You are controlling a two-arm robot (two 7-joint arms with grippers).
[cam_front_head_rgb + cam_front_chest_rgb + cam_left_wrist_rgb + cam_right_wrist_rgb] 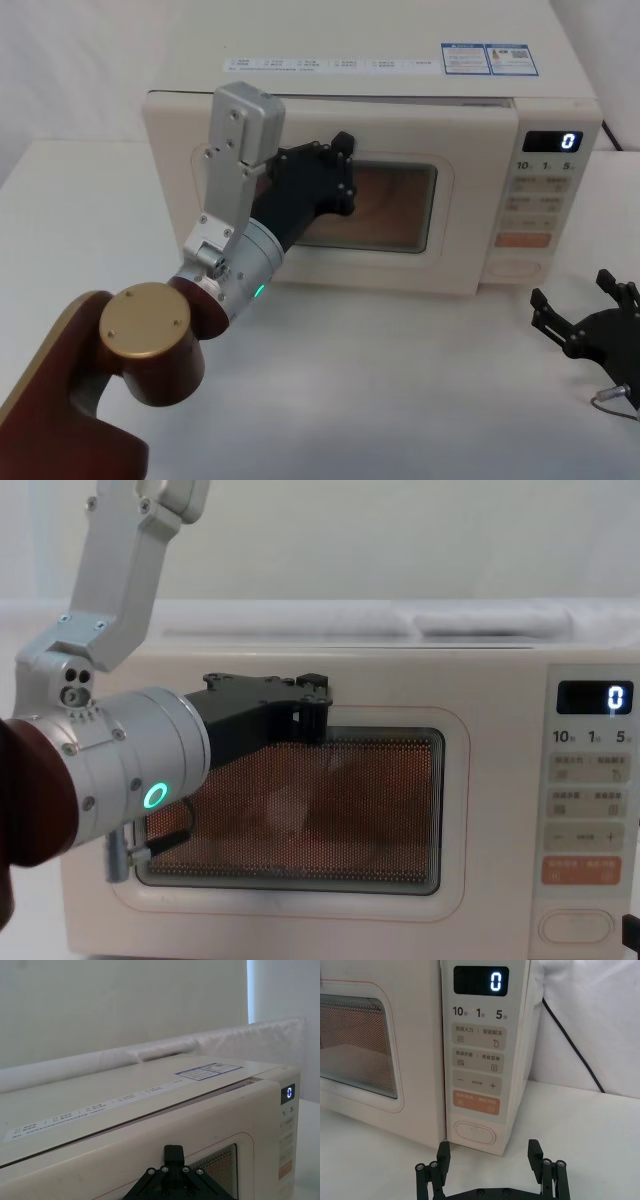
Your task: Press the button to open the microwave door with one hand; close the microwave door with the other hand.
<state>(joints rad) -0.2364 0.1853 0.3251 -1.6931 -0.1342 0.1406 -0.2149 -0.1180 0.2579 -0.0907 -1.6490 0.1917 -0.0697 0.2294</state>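
- Left gripper (pixel 335 165) sits at the microwave door (pixel 460 200), against its window; whether its prongs are spread cannot be told.
- Right gripper (pixel 490 1160), prongs apart, rests low on the table before the button (pixel 476 1133).
- Door stands nearly shut, a thin gap along its top edge; closing looks almost finished.
- White table (pixel 400 380) carries the microwave; a pale wall stands behind.
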